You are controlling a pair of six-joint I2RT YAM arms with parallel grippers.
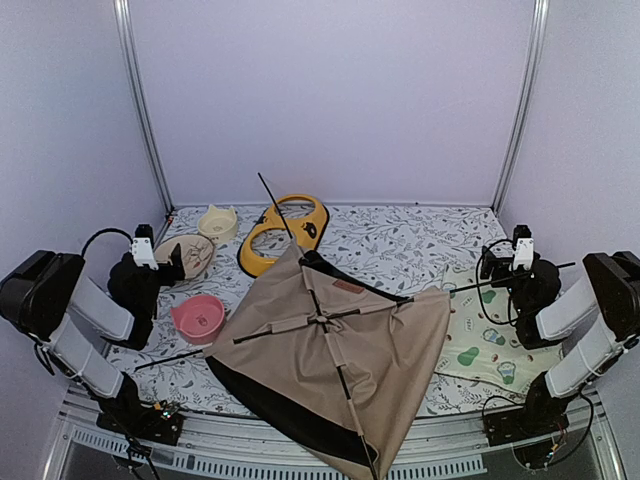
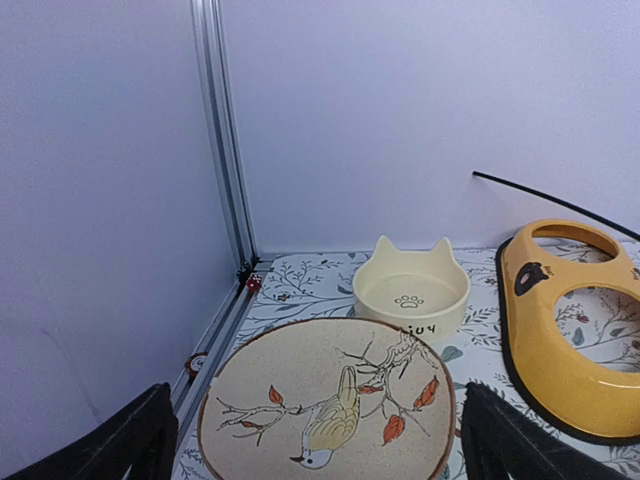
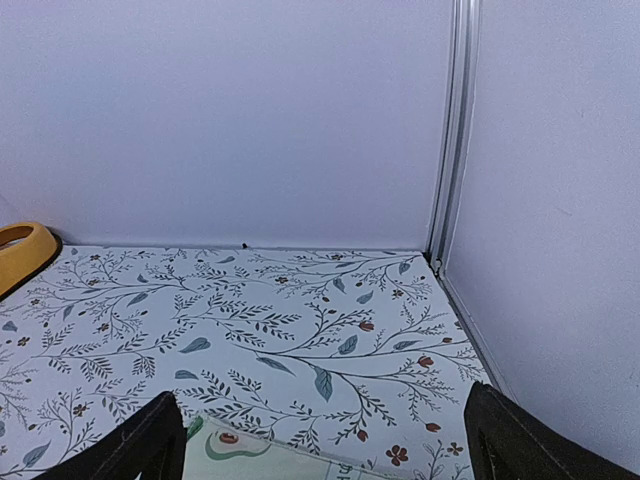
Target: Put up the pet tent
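Tent [image 1: 330,370] lies collapsed, middle of table [image 1: 400,235]. Fabric is likely light and limp; poles [image 1: 322,322] look thin and springy. Grasp near the pole crossing. Left gripper [image 2: 320,440] and right gripper [image 3: 320,440]: jaws wide, empty.

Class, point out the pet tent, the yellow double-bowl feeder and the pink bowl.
pet tent [image 1: 385,340]: top external view, tan fabric right of the pole crossing.
yellow double-bowl feeder [image 2: 545,352]: left wrist view, yellow outer wall.
pink bowl [image 1: 198,317]: top external view, bare inside.
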